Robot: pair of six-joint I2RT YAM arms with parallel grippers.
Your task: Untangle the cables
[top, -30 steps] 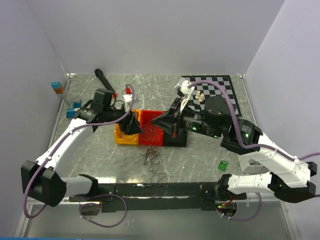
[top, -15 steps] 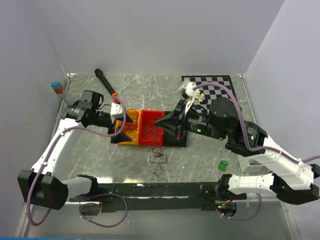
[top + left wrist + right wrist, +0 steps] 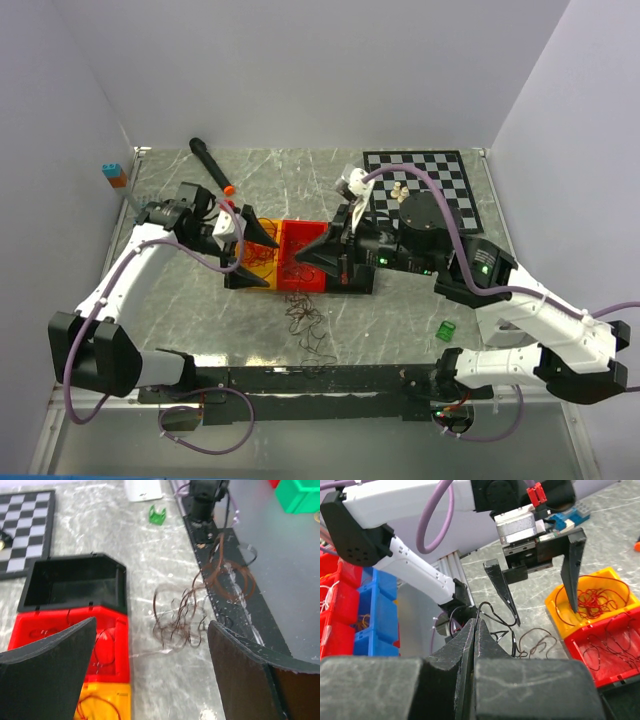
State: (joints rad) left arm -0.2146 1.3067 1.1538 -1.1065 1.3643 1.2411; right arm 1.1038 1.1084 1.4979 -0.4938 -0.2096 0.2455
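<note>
Three joined bins stand mid-table: yellow (image 3: pixel 240 268), red (image 3: pixel 296 272) and black (image 3: pixel 356 280). Red cables (image 3: pixel 592 600) lie in the yellow bin (image 3: pixel 620 582), and thin dark cables in the red bin (image 3: pixel 607 642). A dark brown cable tangle (image 3: pixel 305 315) hangs from my right gripper before the bins and also shows in the left wrist view (image 3: pixel 180 617). My left gripper (image 3: pixel 268 258) hangs wide open and empty over the yellow bin (image 3: pixel 102 702). My right gripper (image 3: pixel 303 256) is over the red bin, shut on a thin black cable (image 3: pixel 492 612) at its tips (image 3: pixel 475 622).
A chessboard (image 3: pixel 440 165) with pieces lies at the back right. A black marker (image 3: pixel 208 160) and a small orange ball (image 3: pixel 229 189) lie at the back left, and blue and orange blocks (image 3: pixel 115 175) by the left wall. A green block (image 3: pixel 446 330) lies front right. A black rail (image 3: pixel 320 378) runs along the front.
My left gripper opened wider over the yellow bin. My right gripper stayed over the red bin with the black cable.
</note>
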